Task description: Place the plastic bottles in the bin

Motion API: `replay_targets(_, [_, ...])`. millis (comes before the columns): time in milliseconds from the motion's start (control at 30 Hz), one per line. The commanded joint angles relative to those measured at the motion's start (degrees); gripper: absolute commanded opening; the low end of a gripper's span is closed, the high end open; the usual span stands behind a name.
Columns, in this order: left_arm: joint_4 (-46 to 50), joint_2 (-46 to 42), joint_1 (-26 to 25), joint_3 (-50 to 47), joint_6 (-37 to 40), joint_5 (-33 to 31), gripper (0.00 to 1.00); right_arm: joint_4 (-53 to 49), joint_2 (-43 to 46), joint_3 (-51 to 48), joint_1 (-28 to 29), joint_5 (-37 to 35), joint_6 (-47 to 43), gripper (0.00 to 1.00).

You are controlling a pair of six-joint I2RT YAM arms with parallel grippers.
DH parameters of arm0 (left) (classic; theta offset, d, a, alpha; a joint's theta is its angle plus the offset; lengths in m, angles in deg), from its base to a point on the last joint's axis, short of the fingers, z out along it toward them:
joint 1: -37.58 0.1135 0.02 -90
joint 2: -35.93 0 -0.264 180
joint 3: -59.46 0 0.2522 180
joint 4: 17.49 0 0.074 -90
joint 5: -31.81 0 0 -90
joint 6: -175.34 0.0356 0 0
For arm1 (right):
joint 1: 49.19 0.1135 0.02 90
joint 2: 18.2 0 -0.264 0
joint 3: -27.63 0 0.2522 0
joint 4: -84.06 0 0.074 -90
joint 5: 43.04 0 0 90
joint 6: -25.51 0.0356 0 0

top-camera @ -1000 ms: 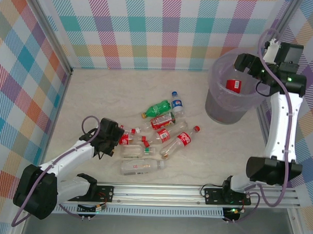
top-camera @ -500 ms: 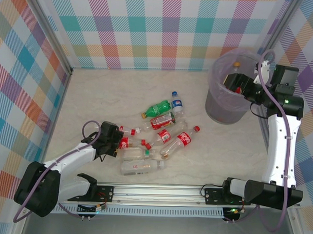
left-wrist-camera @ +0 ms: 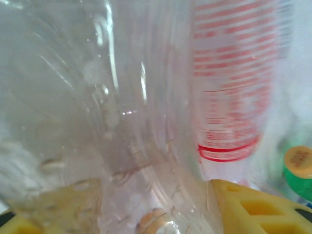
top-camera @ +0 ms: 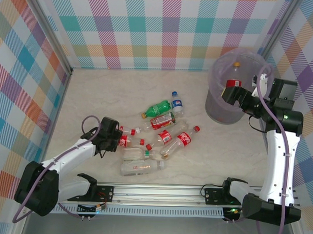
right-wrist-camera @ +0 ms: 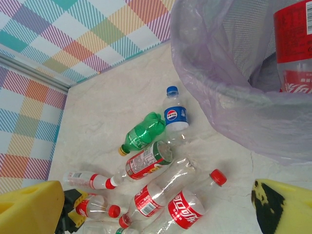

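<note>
The left tool (top-camera: pixel 115 140), lower left in the top view, has its jaws around a red-labelled bottle (top-camera: pixel 127 141); I cannot tell if they press it yet. The wrist view is blurred, with a yellow finger (left-wrist-camera: pixel 253 207) beside the clear wall. The hold seems off-middle, so the bottle may swing out or push its neighbours (top-camera: pixel 163 138) across the table (top-camera: pixel 95 94). The right tool (top-camera: pixel 237 96) stands wide open and empty at the bin (top-camera: pixel 214 106), upper right. One bottle (right-wrist-camera: pixel 292 48) lies in the bin, cut off by the frame edge.

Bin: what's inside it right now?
A red-labelled bottle sits inside the bin; a yellow cap shows near the far wall. The bag's folds hide the bottom.
</note>
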Motion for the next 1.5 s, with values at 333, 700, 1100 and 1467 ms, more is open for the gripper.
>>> replay_targets(333, [7.2,-3.1,-2.4,11.2,7.8,-6.3,0.46,6.3,3.7,-10.4,0.9,13.5,9.2,0.96])
replay_targets(700, [-3.7,11.7,-11.2,31.8,41.3,8.2,0.44,13.5,6.2,-12.6,10.2,12.9,13.2,0.95])
replay_targets(1100, [-17.5,16.0,-21.2,36.0,67.0,23.7,0.33,16.7,-0.9,-7.4,21.2,10.0,13.6,0.95])
replay_targets(1467, [-22.4,16.7,-23.8,35.9,68.5,30.5,0.32,23.8,-9.9,-5.2,26.0,10.0,15.7,0.85])
